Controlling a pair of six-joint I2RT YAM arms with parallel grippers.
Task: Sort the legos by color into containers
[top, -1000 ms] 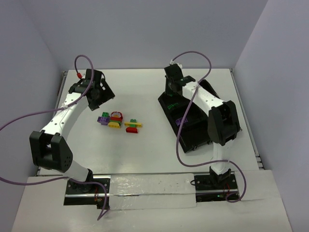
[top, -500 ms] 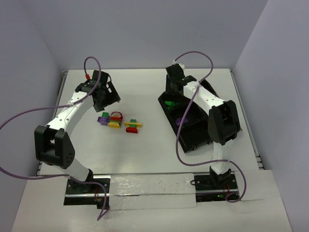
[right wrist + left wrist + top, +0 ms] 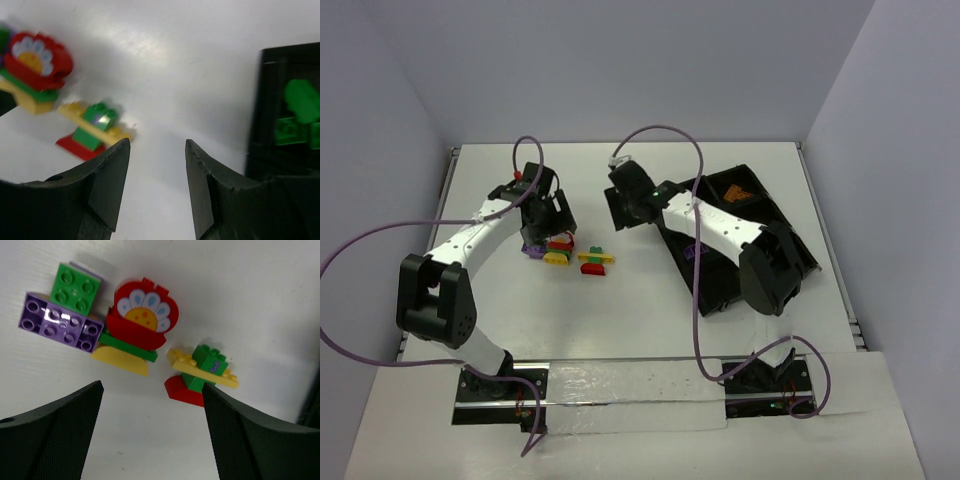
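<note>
The left arm [image 3: 470, 228] and the right arm [image 3: 720, 222] are wearing white shells with black joints; a purple cable [image 3: 360, 246] is trailing along each.

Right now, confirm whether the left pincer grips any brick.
No, the left pincer hangs open above the flower piece, with nothing between its jaws.

White table [image 3: 620, 320]; pale lavender walls [image 3: 620, 70] on three sides; glossy white strip [image 3: 630, 390] along near edge.
</note>
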